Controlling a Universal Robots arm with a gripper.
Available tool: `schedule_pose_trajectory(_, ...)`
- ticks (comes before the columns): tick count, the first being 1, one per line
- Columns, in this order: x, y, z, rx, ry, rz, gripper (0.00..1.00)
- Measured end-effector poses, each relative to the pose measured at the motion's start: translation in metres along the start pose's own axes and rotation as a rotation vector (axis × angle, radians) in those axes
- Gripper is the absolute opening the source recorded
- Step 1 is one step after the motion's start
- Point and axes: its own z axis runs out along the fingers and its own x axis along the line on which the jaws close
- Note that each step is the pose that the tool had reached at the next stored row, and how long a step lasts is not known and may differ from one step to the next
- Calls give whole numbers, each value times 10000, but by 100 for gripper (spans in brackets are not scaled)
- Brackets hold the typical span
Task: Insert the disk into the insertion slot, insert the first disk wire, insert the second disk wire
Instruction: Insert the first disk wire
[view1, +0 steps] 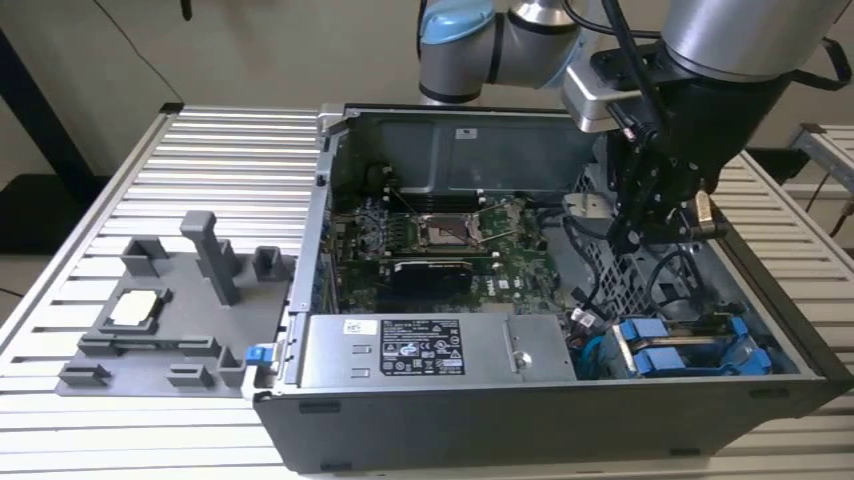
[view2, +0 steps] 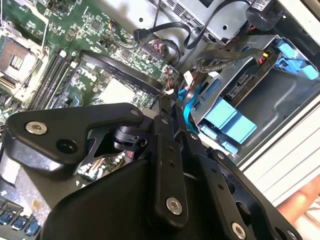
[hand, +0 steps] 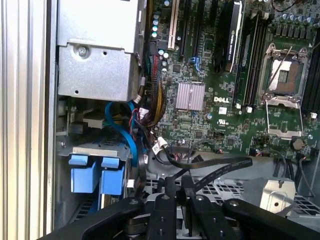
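Exterior view: arm hung over the open PC case (view1: 534, 300), gripper (view1: 634, 238) down inside the case on the exterior view's right, above the perforated metal floor and a tangle of black cables (view1: 674, 265). Fingers looked drawn close together at the tip w/ nothing clearly between them; in both wrist views the black linkage converged to a narrow line, gripper (hand: 176, 192) and gripper (view2: 167, 102), so it read as nearly closed on something thin, likely a cable, tho the very tip was partly hidden by cables.

Insertion slot (view1: 694, 345) sat at the case's front corner on the exterior view's right, beside the power supply (view1: 427, 350). Blue carrier parts filled it. First wrist view: two blue tabs side by side at the insertion slot (hand: 95, 172), blue cable (hand: 125, 132) curving just beside them. Second wrist view: disk (view2: 245, 82) showed a labelled face inside the grey bay, blue tabs at its end. Couldn't tell if any wire was plugged in.

Motherboard (view1: 427, 250) lay mid-case. Grey fixture tray (view1: 174, 320) sat on the slatted table (view1: 214, 150), well apart from the gripper.
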Motion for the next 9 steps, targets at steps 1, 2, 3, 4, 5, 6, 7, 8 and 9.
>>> schedule_pose_trajectory(1, 0, 0, 0, 0, 0, 0, 16)
schedule_pose_trajectory(2, 0, 0, 0, 0, 0, 0, 16)
schedule_pose_trajectory(3, 0, 0, 0, 0, 0, 0, 16)
schedule_pose_trajectory(4, 0, 1, 0, 0, 0, 0, 16)
schedule_pose_trajectory(5, 0, 1, 0, 0, 0, 0, 16)
schedule_pose_trajectory(6, 0, 1, 0, -1, 1, 0, 16)
schedule_pose_trajectory(7, 0, 1, 0, 0, 0, 0, 16)
schedule_pose_trajectory(8, 2, -3, 0, -1, 0, 0, 16)
schedule_pose_trajectory(9, 7, -11, 0, -3, 0, 1, 16)
